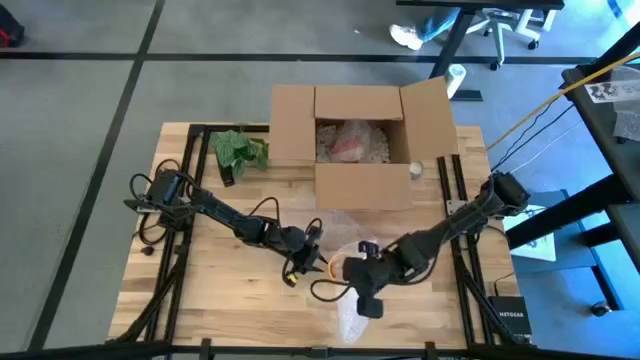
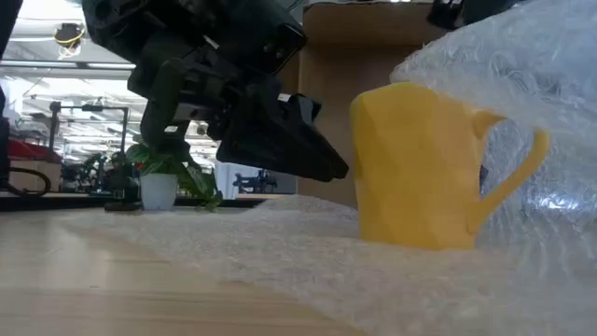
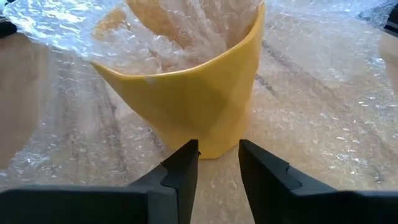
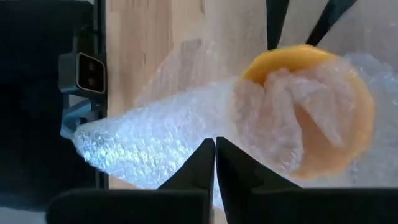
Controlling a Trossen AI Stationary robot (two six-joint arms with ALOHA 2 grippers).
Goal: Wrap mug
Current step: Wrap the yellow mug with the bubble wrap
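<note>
1. Mug (image 2: 420,168), one, yellow, faceted: stands upright on the bubble wrap (image 2: 280,271) near the table's front middle; wrap stuffed into its mouth and draped over its handle side. In the high view it is mostly hidden under the grippers.
2. Bubble wrap, one sheet: spread flat beneath the mug, one end raised.
3. Right gripper (image 4: 216,152): above the mug, fingers closed together, holding nothing.
4. Left gripper (image 3: 217,158): low, just beside the mug's base, fingers a narrow gap apart, holding nothing.
5. Cardboard box (image 1: 360,150), one, open, at the table's (image 1: 220,290) back; contents indistinct.
6. Potted plant (image 2: 163,177), one, back left.
</note>
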